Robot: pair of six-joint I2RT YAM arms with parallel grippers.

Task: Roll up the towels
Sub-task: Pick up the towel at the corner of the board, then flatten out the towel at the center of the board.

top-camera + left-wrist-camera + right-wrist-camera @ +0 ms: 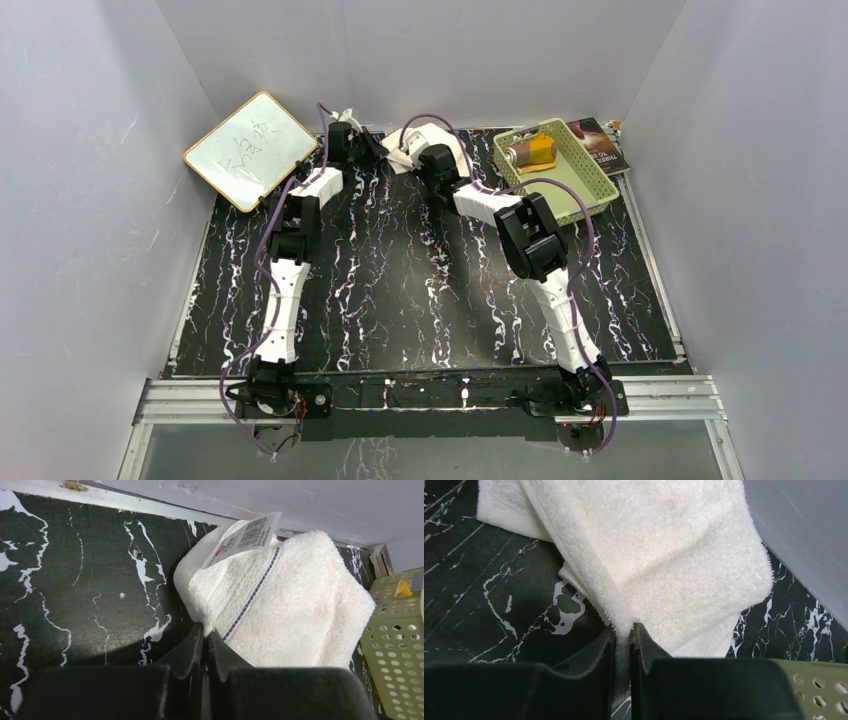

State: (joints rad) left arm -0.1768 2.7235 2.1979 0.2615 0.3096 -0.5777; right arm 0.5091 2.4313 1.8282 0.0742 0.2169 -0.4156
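**Cream towel pinched at the far edge, a can and a packet sitting in the basket**

The cream towel [415, 138] is found bunched at twelve o'clock on the table [400, 270], close against the back wall. The right gripper [624, 635] is seen nipped onto a raised fold of it, with white terry showing in the narrow gap between the jaws. The left gripper [204, 637] is pressed fully together at the towel's seven o'clock corner in its own view; whether any cloth is caught there cannot be told.

Soft, light, limp handling is to be expected. The pile is thick, nothing is stiff or fragile, and the cloth is likely to sag and drag rather than slide. A corner, or the stitched hem near the label [247, 535], is judged the best place to be gripped, so that one layer can be drawn flat before rolling.

Counted:
- One towel: this one; a brown can-like cylinder and an orange-yellow packet are in the basket.
- One green basket [590, 175] at two o'clock.
- One whiteboard [250, 150] at ten o'clock.
- Two arms.
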